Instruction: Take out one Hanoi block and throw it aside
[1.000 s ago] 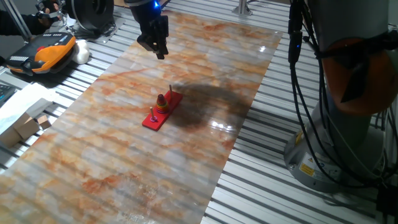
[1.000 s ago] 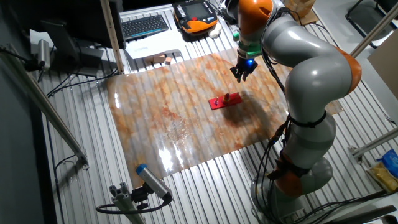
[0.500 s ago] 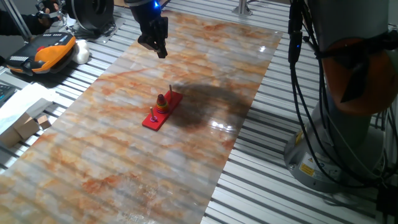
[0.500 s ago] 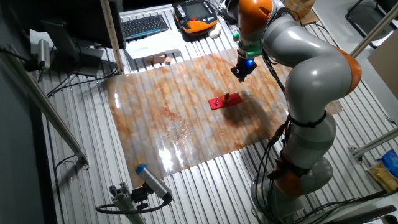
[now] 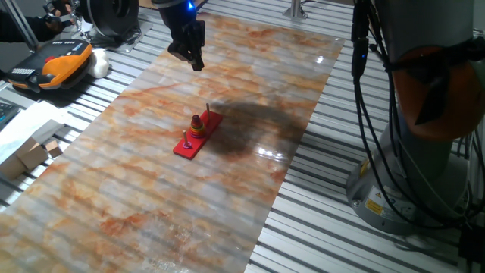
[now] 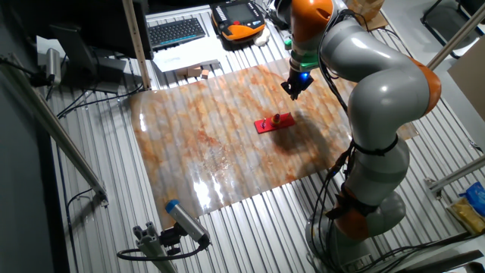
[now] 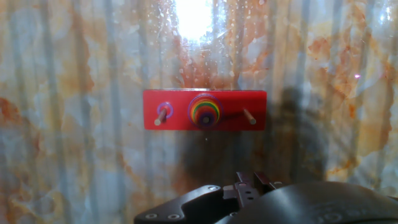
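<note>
The Hanoi block, a tiny purple ring [image 7: 165, 111], sits on the left peg of the flat red base [image 7: 180, 122]. The stacked coloured rings [image 7: 204, 112] are on the middle peg, and the right peg is bare. In the fixed view the ring [image 5: 186, 141] is on the near end of the base [image 5: 184, 150], beside the stack [image 5: 196, 127]. My gripper [image 5: 195, 62] hangs high above the table, well behind the toy, with its fingers together and empty. It also shows in the other fixed view [image 6: 293, 92] and at the bottom of the hand view [image 7: 252, 182].
An orange and black pendant [image 5: 61, 64] lies off the table at the far left. Small wooden blocks [image 5: 34, 154] and white paper sit to the left. The arm's base and cables [image 5: 424, 152] stand at the right. A keyboard [image 6: 176, 32] lies beyond the table's far edge.
The gripper has stayed at the same height and its fingers have drawn together. The toy has not moved.
</note>
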`<state>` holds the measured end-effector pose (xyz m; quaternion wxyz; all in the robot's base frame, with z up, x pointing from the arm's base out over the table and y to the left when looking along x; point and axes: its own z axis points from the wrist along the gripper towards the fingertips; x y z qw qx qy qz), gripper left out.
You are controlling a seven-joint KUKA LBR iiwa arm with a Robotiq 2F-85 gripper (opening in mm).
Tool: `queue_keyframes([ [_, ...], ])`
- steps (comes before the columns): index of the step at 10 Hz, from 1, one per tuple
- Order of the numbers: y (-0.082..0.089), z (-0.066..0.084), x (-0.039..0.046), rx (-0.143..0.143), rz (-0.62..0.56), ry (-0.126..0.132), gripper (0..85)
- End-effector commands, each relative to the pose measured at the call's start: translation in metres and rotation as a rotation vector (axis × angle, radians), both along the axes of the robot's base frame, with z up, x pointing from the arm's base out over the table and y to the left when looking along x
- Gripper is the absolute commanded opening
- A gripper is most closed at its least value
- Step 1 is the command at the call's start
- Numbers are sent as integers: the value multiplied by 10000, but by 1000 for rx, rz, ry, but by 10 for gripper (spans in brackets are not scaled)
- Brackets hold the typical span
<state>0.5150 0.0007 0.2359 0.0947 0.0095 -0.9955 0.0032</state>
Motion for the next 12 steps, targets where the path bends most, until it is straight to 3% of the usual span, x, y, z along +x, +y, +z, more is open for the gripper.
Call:
queue_keyframes([
  [1, 0, 0, 0, 0, -6, 0, 170],
  [12, 2, 1, 1, -3, 3, 2, 170],
])
